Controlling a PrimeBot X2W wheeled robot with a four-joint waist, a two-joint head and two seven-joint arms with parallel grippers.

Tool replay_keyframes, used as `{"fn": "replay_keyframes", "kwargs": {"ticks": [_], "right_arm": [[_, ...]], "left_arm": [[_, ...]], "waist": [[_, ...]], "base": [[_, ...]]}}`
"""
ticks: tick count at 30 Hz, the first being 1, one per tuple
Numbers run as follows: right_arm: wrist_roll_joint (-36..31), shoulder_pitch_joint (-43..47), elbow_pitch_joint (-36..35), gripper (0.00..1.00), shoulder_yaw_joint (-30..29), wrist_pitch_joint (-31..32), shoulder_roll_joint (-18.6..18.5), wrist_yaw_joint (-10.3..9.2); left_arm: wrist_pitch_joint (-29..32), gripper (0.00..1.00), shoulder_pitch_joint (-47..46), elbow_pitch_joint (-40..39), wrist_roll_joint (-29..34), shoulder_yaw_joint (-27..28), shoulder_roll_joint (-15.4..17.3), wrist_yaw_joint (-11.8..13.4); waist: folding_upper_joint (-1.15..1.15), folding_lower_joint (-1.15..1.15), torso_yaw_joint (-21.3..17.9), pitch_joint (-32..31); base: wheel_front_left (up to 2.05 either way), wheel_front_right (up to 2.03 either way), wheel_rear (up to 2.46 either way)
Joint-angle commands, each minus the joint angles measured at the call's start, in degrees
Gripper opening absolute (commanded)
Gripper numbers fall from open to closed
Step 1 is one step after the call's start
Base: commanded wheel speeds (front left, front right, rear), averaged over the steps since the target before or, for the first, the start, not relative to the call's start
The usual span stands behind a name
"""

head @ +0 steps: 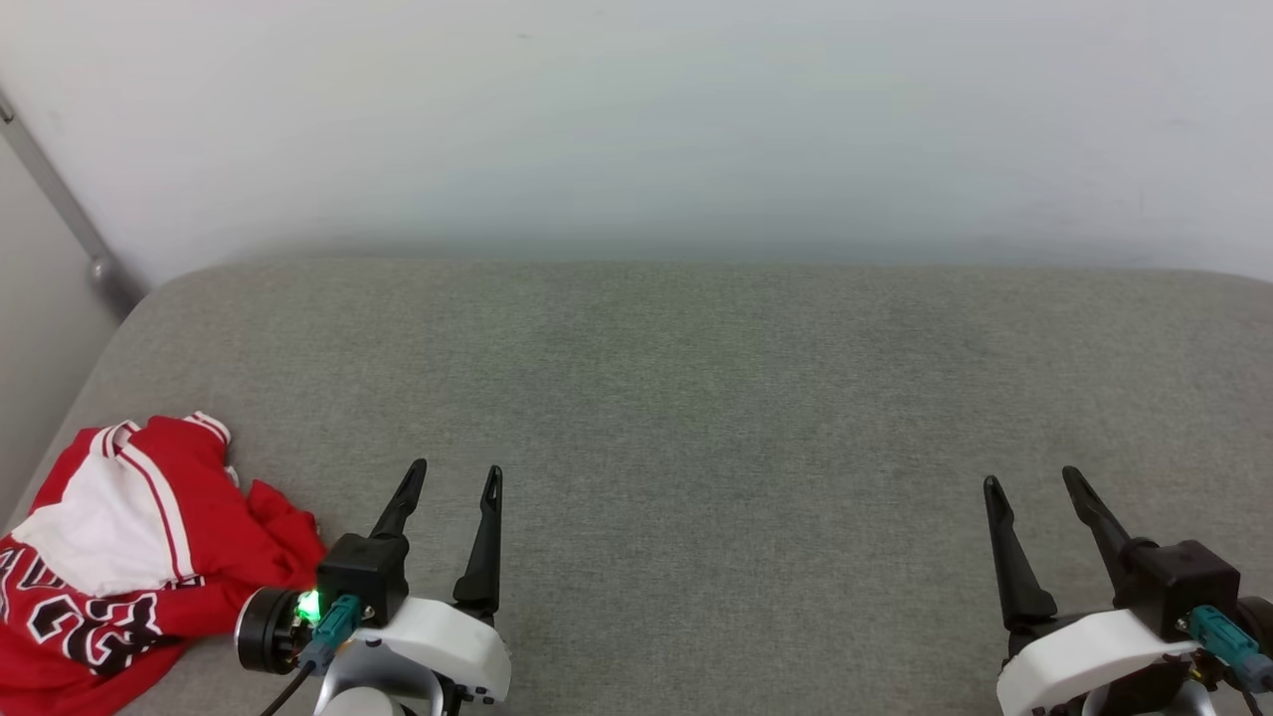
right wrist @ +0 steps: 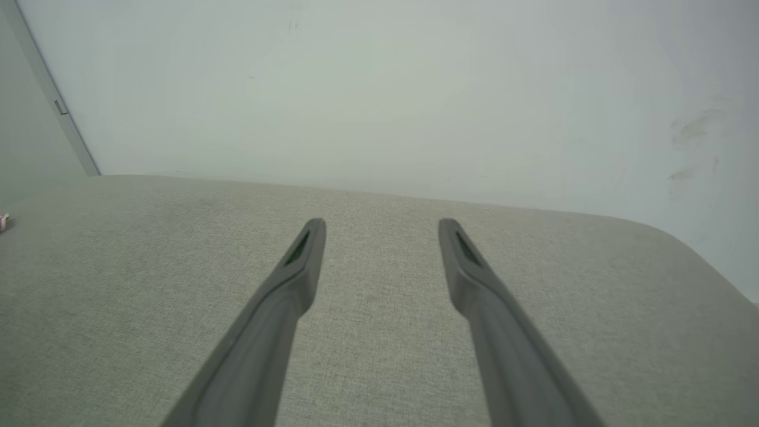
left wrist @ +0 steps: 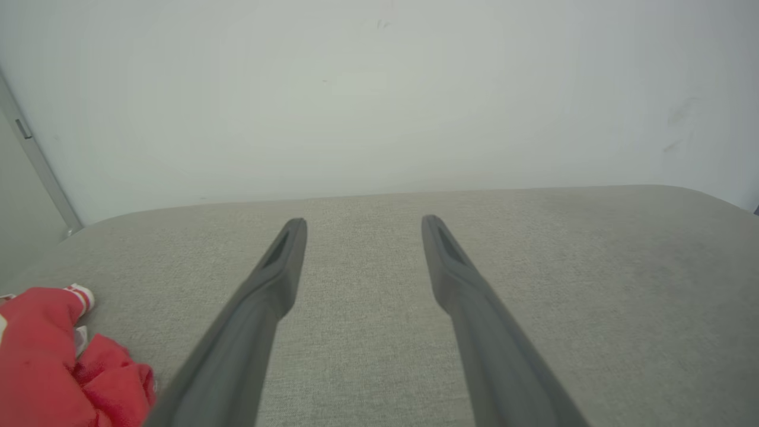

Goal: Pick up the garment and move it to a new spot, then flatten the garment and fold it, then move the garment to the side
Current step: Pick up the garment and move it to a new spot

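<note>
The garment [head: 129, 557], a red jersey with white sleeves, striped trim and black white-outlined numbers, lies crumpled at the near left corner of the grey cushioned surface [head: 696, 398]. Its red folds also show at the lower left of the left wrist view [left wrist: 53, 367]. My left gripper [head: 455, 475] hovers just right of the garment, open, with nothing between its fingers [left wrist: 278, 279]. My right gripper [head: 1034, 481] stands far to the right, open and empty, its fingers [right wrist: 296, 279] over bare fabric. A tiny bit of the garment's trim [right wrist: 3, 222] peeks in at the right wrist view's left edge.
A pale wall [head: 636, 119] rises behind the surface. A grey metal strip [head: 60, 209] runs down the wall at the far left. The surface's rounded left edge [head: 90, 368] and back edge bound the area.
</note>
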Motion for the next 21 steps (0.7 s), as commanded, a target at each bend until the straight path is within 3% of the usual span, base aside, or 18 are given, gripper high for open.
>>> {"fn": "replay_keyframes", "kwargs": {"ticks": [1,6,13,21], "right_arm": [[-1.4,0.5,-0.1,1.0,-0.1,-0.4,0.1,-0.02],[-3.2,0.6,-0.3,1.0,0.4,-0.9,0.2,-0.01],[-5.1,-0.2,-0.2,1.0,2.7,-1.5,0.2,-0.02],[-2.9,-1.5,0.5,1.0,5.1,-1.9,0.1,-0.02]], "left_arm": [[-0.5,1.0,-0.7,0.1,0.9,0.2,0.0,0.3],[-1.0,1.0,-1.0,0.7,1.9,0.9,-0.7,0.4],[-1.7,1.0,-1.3,1.6,3.7,2.6,-1.0,0.9],[-1.6,1.0,-0.7,1.2,2.0,5.7,-1.4,0.6]], "waist": [[0.0,-0.01,0.5,-0.1],[0.0,-0.01,3.7,0.0],[0.0,-0.01,11.3,0.1],[0.0,-0.01,19.7,0.6]], "base": [[0.0,0.0,0.0],[0.0,0.0,0.0],[0.0,0.0,0.0],[0.0,0.0,0.0]]}}
